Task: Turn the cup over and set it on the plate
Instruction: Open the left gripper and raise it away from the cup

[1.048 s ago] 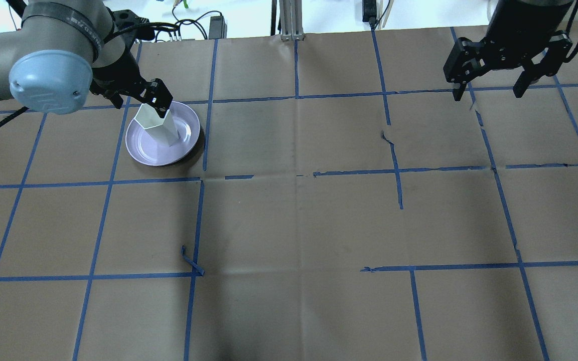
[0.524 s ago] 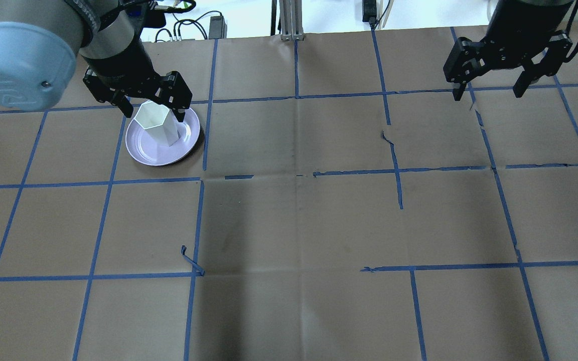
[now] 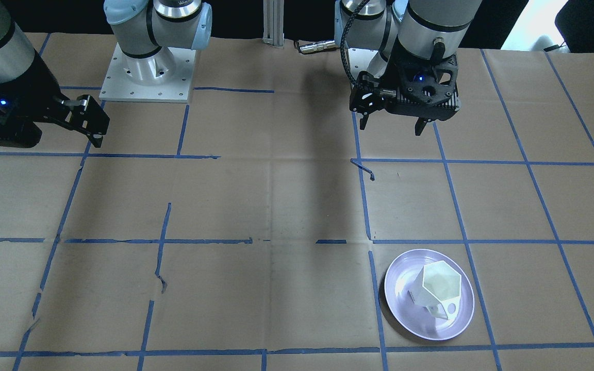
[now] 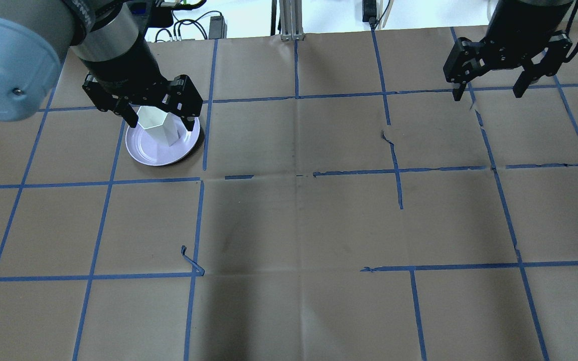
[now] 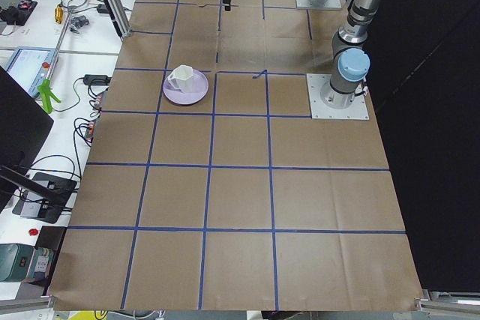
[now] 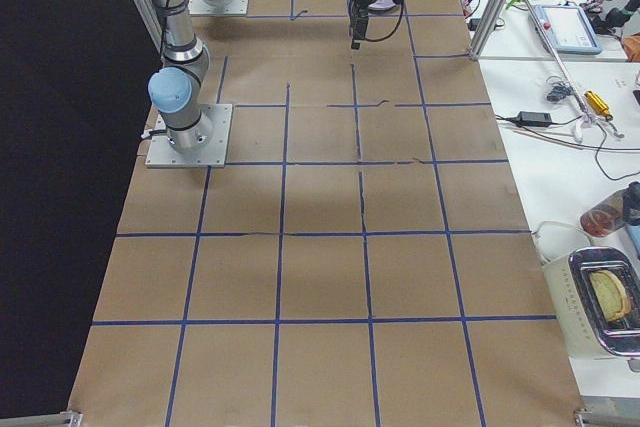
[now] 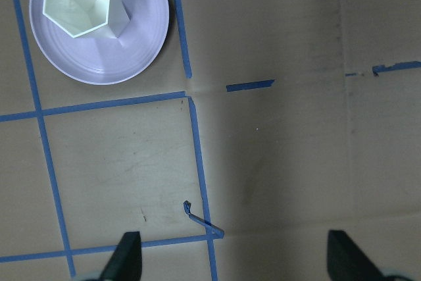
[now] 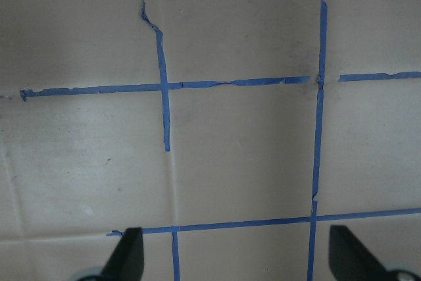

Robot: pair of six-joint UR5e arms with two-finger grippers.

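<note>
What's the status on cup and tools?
Left tool open, empty. Right tool open, empty. Cup upright on plate. Nothing seen in the way.

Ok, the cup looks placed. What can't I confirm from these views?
- Overhead: the left end effector covers the cup's far side and the plate's far rim.
- Left wrist: the cup's wide mouth hides its base, so its footing is unclear there.
- Every view: any lettering on the cup is too small to read.
</note>
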